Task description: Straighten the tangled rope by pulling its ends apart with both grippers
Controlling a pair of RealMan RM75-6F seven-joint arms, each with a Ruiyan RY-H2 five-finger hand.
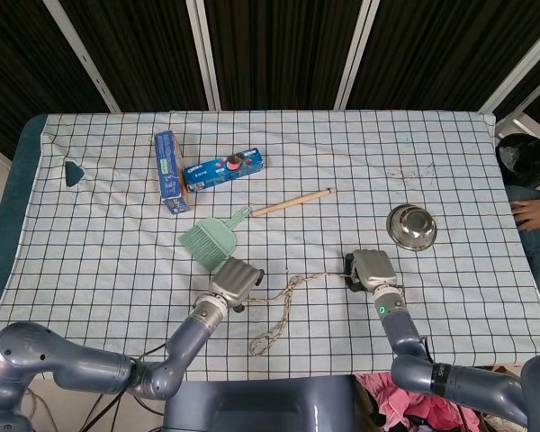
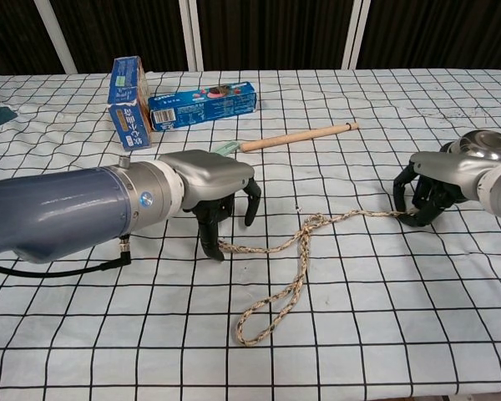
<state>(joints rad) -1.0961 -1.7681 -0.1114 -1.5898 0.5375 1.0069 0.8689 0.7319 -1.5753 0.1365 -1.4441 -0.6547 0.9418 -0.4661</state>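
Both ends of the braided beige rope, lying looped near the tabletop's front edge, are attended: one is pinched by the right hand, so it is anchored, while the left hand is placed over the other with fingers spread, nothing gripped.

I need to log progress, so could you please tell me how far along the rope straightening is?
Done: the right hand grips one end of the rope. In hand: the left hand has fingers at the other end, grip unclear. Left: pulling apart; the rope lies looped on the table.
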